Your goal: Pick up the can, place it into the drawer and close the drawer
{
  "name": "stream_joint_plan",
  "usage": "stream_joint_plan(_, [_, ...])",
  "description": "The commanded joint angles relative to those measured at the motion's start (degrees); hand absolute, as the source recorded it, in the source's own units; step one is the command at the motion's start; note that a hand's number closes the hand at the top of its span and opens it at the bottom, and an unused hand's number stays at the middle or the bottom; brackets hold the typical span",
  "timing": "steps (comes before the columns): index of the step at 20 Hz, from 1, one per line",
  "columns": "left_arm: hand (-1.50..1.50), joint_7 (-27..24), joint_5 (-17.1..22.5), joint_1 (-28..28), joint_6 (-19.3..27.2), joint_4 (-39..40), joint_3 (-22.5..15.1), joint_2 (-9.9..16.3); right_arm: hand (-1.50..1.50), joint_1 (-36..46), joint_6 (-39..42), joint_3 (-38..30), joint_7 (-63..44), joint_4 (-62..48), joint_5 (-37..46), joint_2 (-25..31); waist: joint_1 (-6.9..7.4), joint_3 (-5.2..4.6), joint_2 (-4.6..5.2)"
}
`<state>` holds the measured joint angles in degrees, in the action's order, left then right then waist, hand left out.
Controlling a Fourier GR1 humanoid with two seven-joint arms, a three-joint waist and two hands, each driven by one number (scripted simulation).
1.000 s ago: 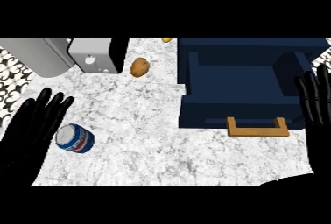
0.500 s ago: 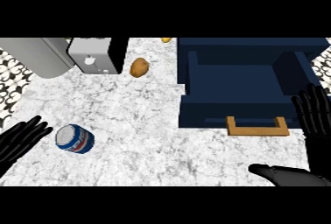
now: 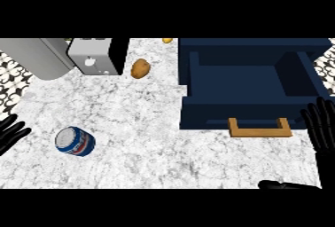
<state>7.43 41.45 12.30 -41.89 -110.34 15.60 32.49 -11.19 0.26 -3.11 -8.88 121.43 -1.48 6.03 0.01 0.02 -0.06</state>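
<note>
White marbled counter (image 3: 150,124) fills the view, with black-and-white patterned tile showing at its left edge. One can (image 3: 75,141), blue with a silver top, stands upright well left of the drawer (image 3: 252,84), touching nothing. One drawer, navy, stands open with a wooden handle (image 3: 259,128). One potato (image 3: 140,68) sits left of the drawer's back corner, beside a toaster (image 3: 93,56). Left hand (image 3: 12,132) at the left edge, fingers spread; right hand (image 3: 321,125) just right of the drawer, fingers straight, spread. Bare marble lies between can and drawer.
</note>
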Motion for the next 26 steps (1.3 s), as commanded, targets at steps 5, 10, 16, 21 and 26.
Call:
stream_joint_plan(5, [-1.50, 1.08, -3.06, -2.08, -4.14, 5.43, 3.37, -3.73, -1.50, -3.63, 3.73, -3.43, 4.40, -1.20, -2.86, -0.10, -0.05, -0.02, 0.00])
stream_joint_plan(10, [-1.50, 1.21, -9.63, -8.44, -4.00, 10.85, 1.32, -6.69, -1.50, -2.25, 4.30, -4.50, 3.50, -0.58, -2.49, 0.27, -0.23, -0.03, 0.04])
stream_joint_plan(16, [-1.50, -6.24, -22.11, -11.40, -6.28, 17.71, 0.35, -12.55, -1.50, -5.32, 7.24, -6.68, 7.10, -2.38, -3.88, 0.19, -0.42, -0.05, 0.06])
stream_joint_plan(21, [-1.50, -8.32, -25.10, -9.93, -6.59, 18.28, 0.69, -14.33, -1.50, -3.48, 8.92, -9.10, 7.74, -5.06, -4.18, 0.80, -0.14, -0.03, 0.04])
stream_joint_plan(26, [-1.50, -14.77, -28.78, -15.20, -8.96, 29.54, 4.30, -11.38, -1.50, -5.65, 9.03, -7.62, 9.00, -3.32, -2.76, -1.48, -0.36, -0.04, 0.07])
